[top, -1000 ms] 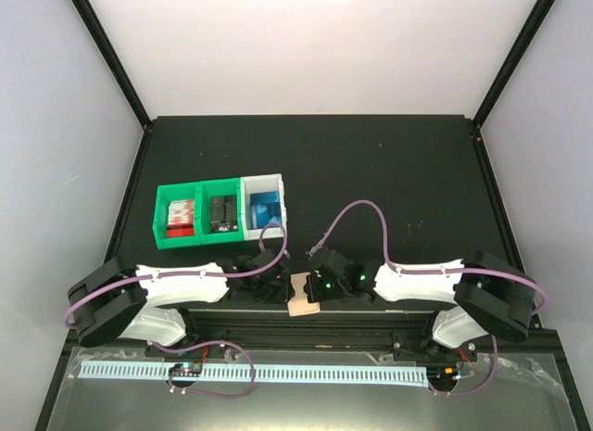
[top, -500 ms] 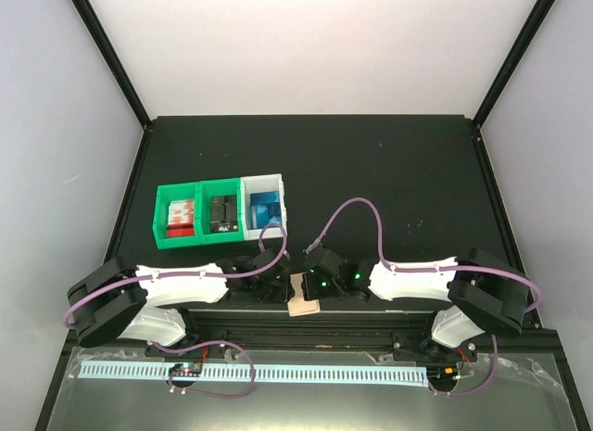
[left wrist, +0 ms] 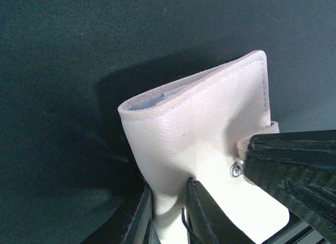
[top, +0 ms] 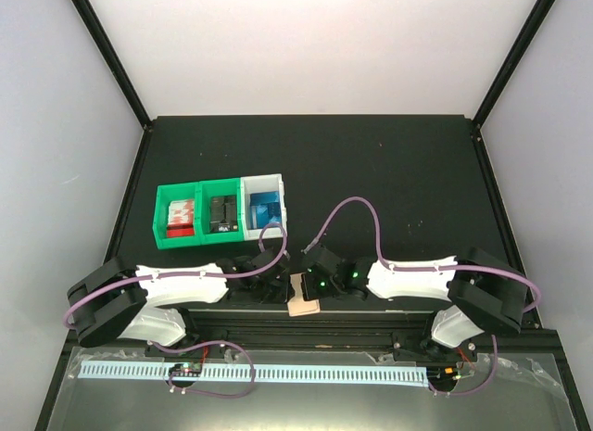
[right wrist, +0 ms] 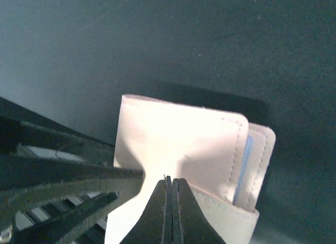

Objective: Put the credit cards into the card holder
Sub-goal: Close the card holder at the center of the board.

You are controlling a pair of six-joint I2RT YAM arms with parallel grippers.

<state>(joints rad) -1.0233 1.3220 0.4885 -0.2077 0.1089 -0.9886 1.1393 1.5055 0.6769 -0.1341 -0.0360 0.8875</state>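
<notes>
Where the two arms meet, the left claw (left wrist: 168, 197) is nearly closed, pinching the left side of the holder (left wrist: 194, 123) between its fingers. Opposite it, the right claw (right wrist: 169, 181) has its fingers pressed together on one leaf of the holder, the leather puckered at their tips. The holder sits folded at the near middle edge of the bench (top: 371, 162), with the edge of a blue card (right wrist: 242, 165) showing in its pocket. More blue cards (top: 264, 209) lie in the white bin (top: 278, 183), beside two green bins (top: 196, 192), farther back on the left.
</notes>
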